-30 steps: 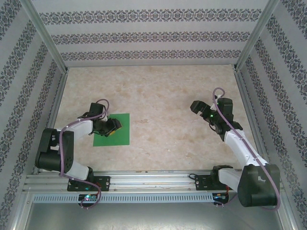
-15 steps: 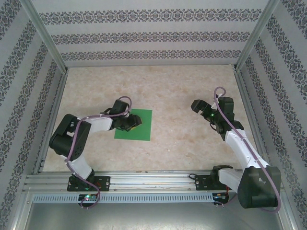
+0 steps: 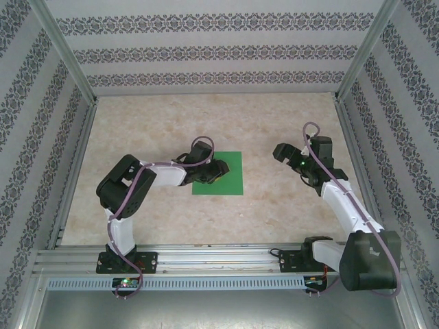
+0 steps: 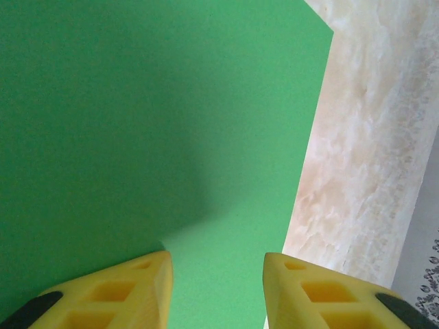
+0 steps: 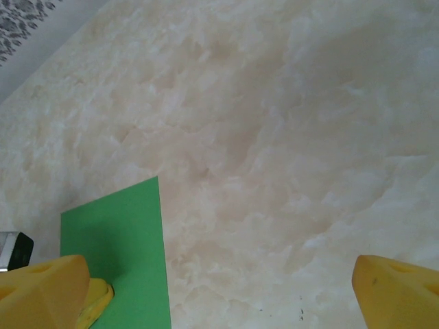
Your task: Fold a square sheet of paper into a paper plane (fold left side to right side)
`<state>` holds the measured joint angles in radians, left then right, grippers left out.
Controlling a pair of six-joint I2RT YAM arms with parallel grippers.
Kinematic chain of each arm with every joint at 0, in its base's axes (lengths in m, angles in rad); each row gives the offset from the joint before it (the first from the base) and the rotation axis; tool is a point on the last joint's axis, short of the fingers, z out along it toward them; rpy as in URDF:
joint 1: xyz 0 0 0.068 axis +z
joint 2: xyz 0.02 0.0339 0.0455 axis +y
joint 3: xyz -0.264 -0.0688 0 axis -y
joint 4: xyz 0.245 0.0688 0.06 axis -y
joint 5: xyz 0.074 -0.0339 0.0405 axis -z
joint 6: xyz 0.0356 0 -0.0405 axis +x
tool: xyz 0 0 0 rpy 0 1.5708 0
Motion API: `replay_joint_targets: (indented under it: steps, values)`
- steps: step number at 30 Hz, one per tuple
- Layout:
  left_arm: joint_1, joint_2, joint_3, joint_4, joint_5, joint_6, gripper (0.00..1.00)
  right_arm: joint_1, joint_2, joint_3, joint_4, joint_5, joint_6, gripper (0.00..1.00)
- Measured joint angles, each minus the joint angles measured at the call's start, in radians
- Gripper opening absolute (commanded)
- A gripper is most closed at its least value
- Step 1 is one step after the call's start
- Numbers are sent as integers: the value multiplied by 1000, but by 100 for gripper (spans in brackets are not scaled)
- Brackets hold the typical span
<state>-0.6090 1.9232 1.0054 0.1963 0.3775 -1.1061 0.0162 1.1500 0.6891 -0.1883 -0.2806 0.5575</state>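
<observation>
The square sheet of paper [image 3: 232, 179] is bright green and lies flat and unfolded on the marble-patterned table [image 3: 206, 123], a little left of centre. My left gripper [image 3: 217, 171] rests on the sheet's middle, its yellow fingers [image 4: 130, 295] apart with bare green paper [image 4: 137, 103] between them and nothing pinched. The sheet's right edge runs just past the right finger. My right gripper [image 3: 282, 154] hovers wide open to the right of the sheet, and its wrist view shows the paper's corner [image 5: 130, 233] at lower left. The paper plane is out of view.
Patterned walls with aluminium posts [image 3: 68, 62] enclose the table on three sides. The metal rail [image 3: 219, 264] with both arm bases runs along the near edge. Bare tabletop [image 5: 288, 137] spreads behind and to the right of the sheet.
The left arm has swung right with its fingers on the sheet. The paper slid with it from the left of the table toward the centre. The right arm stayed put.
</observation>
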Motion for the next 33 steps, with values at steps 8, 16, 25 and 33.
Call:
replay_joint_targets:
  steps: [8,16,25,33]
  values:
    - [-7,4,31,-28,3,0,48,26,84,48,-66,3,-58,95]
    - [3,-95,32,-92,8,50,50,149,230,208,-154,75,-146,98]
    - [102,-263,-94,-171,-13,141,40,338,477,430,-220,165,-196,98]
    - [125,-257,-145,-242,-16,191,32,460,733,652,-290,210,-222,98]
